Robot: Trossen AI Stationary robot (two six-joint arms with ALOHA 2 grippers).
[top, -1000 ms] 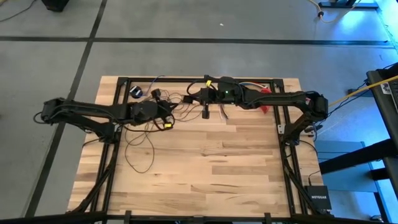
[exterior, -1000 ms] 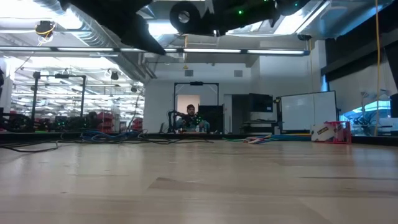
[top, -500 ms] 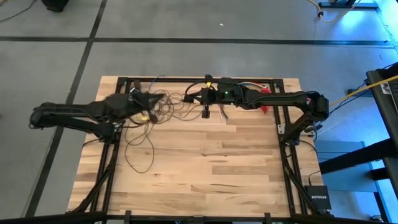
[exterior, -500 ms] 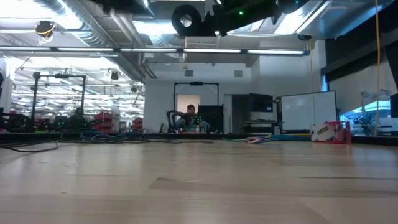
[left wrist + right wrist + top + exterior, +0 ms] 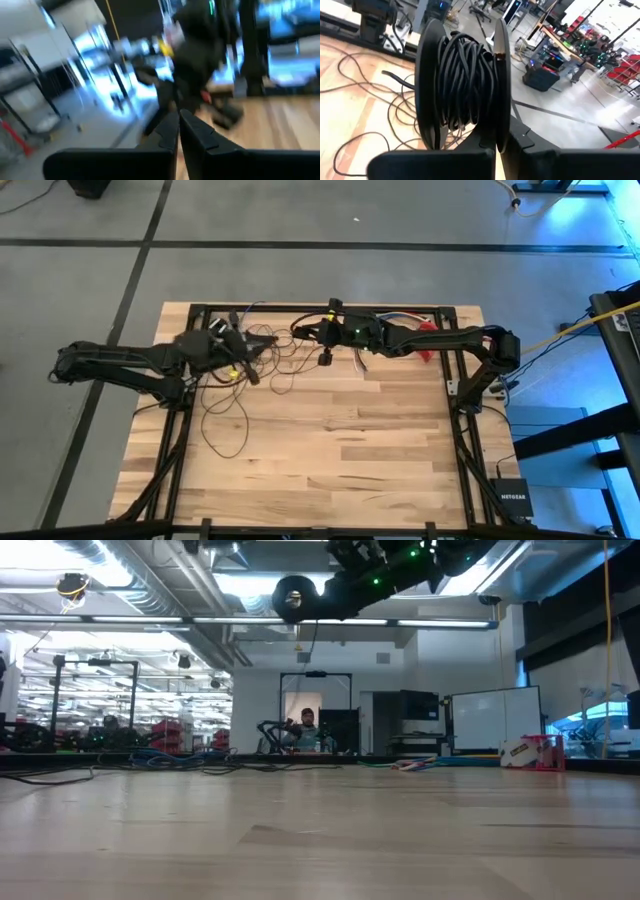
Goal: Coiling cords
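A: Cords (image 5: 240, 395)?
B: Strewn in thin dark loops over the far-left part of the wooden table (image 5: 330, 460), one long loop trailing toward the near side. Part wound in thick turns on a black spool (image 5: 462, 85).

A: And that spool?
B: Held up off the table, near the far edge around the middle, seen as a round disc (image 5: 293, 597) high in the low view. Loose loops lying on the boards beyond it in the right wrist view.

A: Right gripper (image 5: 495, 142)?
B: Fingers pressed together, pinching one flange of the spool. Arm stretched in from the right along the far edge.

A: Left gripper (image 5: 178, 131)?
B: Fingers pressed together as well. Hovering over the tangle at the far left, just beside the loops; cannot tell whether a strand sits between them, view too blurred.

A: Beyond the table?
B: Grey floor with dark seams, a yellow cable (image 5: 570, 332) off to the right, a small black box (image 5: 512, 498) near the right front corner.
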